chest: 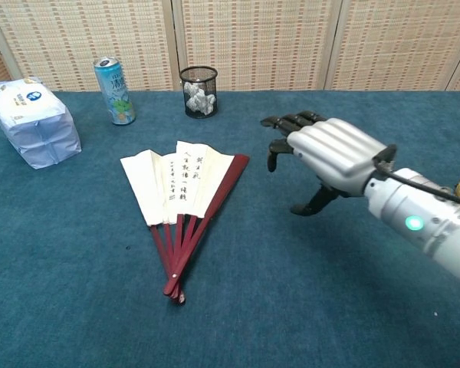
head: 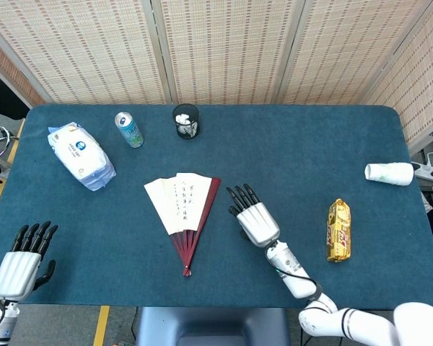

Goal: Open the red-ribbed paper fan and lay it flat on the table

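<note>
- The left hand (head: 18, 261) hangs over the near left corner of the bench (head: 296, 155), fingers straight and apart, grasping nothing, well apart from the work.
- Near the bench's middle lies the red-ribbed paper fan (head: 183, 210), only partly spread: a few cream leaves with dark writing fanned leftward, the red ribs bunched and meeting at a pivot at the near end, one red guard stick along the right edge.
- By its look the fan is light and fragile; the paper could crease or tear, while the lacquered ribs appear stiff and perhaps slick. The safer hold is likely the right guard stick or the ribs close to the pivot, never the paper.
- Just right of the fan, the right hand (head: 254, 215) hovers palm down, released, fingers extended toward the far side, thumb out beneath, touching nothing visible.
- Far right: a yellow snack packet (head: 338, 231), idle.
</note>
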`<state>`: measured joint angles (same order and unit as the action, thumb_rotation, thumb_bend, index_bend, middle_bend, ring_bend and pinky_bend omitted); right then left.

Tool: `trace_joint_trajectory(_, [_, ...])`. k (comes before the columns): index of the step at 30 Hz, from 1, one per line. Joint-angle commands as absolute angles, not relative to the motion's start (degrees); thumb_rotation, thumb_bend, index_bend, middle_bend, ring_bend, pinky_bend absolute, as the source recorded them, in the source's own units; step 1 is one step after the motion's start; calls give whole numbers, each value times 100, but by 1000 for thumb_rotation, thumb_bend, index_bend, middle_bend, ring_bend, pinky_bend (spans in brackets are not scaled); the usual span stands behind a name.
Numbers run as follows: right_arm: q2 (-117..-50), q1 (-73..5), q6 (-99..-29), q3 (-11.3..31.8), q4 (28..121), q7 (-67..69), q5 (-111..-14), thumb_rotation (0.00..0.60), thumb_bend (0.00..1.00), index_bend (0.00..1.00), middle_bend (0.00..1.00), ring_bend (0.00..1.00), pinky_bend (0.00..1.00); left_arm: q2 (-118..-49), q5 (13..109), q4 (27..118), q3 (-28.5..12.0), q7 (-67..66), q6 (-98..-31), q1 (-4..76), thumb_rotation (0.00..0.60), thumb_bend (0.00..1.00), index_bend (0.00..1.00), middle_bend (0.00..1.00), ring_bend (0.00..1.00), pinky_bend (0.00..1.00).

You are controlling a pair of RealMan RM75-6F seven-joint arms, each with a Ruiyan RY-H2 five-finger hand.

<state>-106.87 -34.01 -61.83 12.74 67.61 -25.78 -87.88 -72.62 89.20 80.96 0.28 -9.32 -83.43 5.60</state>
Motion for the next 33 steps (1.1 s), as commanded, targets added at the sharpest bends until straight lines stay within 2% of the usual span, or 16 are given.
trace_joint_trajectory(1, [-11661, -4048, -6110, 1452, 5540, -2067, -8821, 600, 101, 401, 0, 0, 0, -7286, 8865, 8075, 23, -968, -8315, 556, 600, 463, 0, 0, 0, 33])
trace_joint_trajectory(9, [-12443, -4647, -5922, 1580, 4525, -1769, -8691, 600, 116, 430, 9, 0, 0, -7277, 8770, 8080, -12, -975, -8319, 547, 600, 464, 0, 0, 0, 33])
trace_joint_trajectory(23, [-12932, -5061, -5785, 1526, 3681, -1784, -8510, 600, 152, 460, 18, 0, 0, -7226, 8708, 8062, -24, -927, -8312, 548, 600, 465, 0, 0, 0, 33])
trace_joint_trajectory(27, [-13000, -5220, -5649, 1521, 3520, -1760, -8389, 600, 197, 478, 33, 0, 0, -7229, 8733, 8077, -29, -963, -8348, 552, 600, 464, 0, 0, 0, 33])
trace_joint_trajectory(33, [-13000, -5428, -5672, 1524, 3559, -1689, -8070, 600, 340, 541, 84, 0, 0, -7237, 8680, 8015, -43, -971, -8334, 549, 600, 465, 0, 0, 0, 33])
